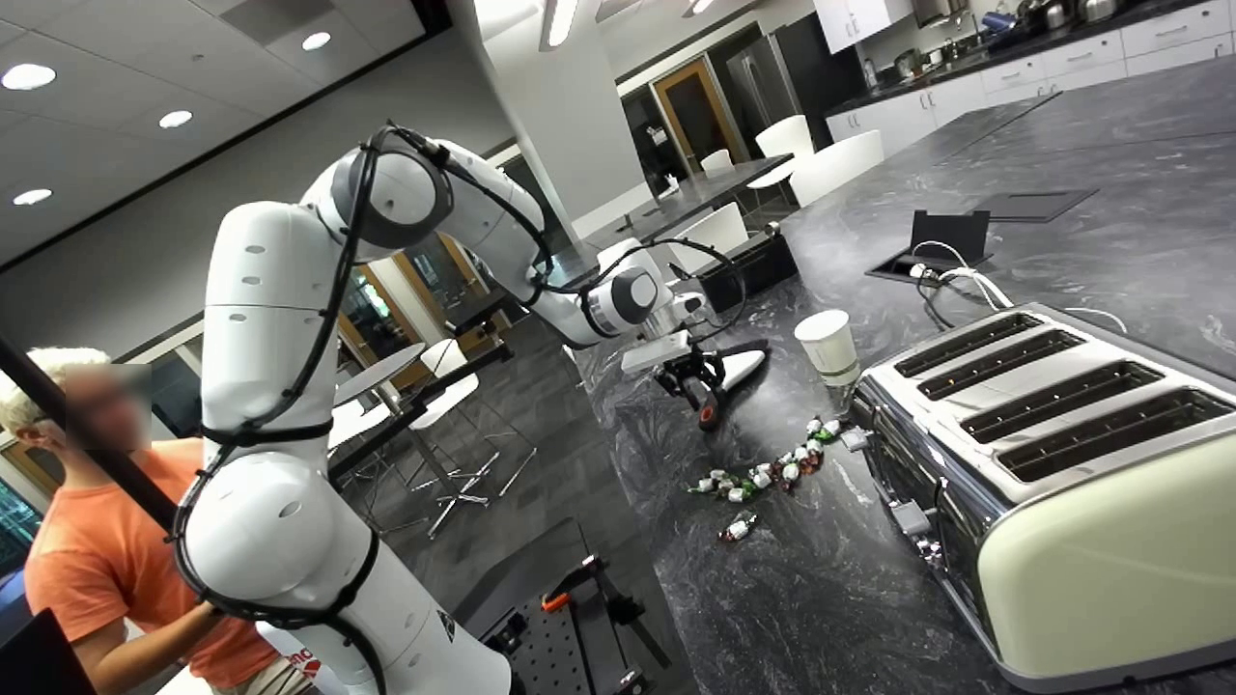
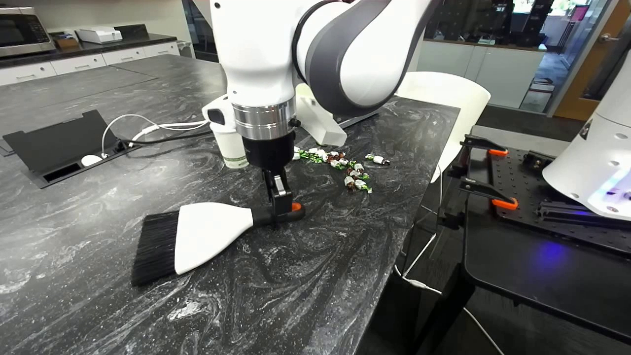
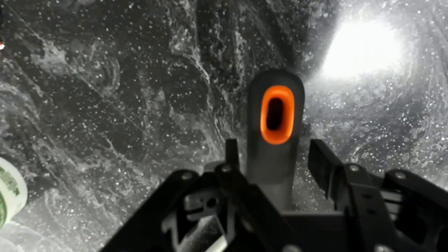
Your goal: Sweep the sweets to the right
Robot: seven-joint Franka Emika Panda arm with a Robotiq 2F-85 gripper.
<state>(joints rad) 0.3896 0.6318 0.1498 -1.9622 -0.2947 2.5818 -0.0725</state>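
In the wrist view, the end effector (image 3: 273,150) stands around the handle (image 3: 271,168), its fingers (image 3: 319,159) spread, with a small gap at nine and at three o'clock, so nothing is gripped. In an exterior view, the brush (image 2: 217,232) lies on the tabletop (image 2: 315,276), its bristles (image 2: 155,246) between eight and nine o'clock from the end effector, and the sweets (image 2: 345,165) lie at two o'clock, in a loose row with one sweet (image 2: 378,159) apart.

The step in hand, as I judge, is to take the brush. It is good to bring the fingers together evenly, so that the handle sits square between them, and to test the hold with a small lift, because the brush may turn. Later the bristles should go low, and carefully near the cup (image 2: 230,148) at eleven o'clock. From whose side "right" is counted, I cannot tell
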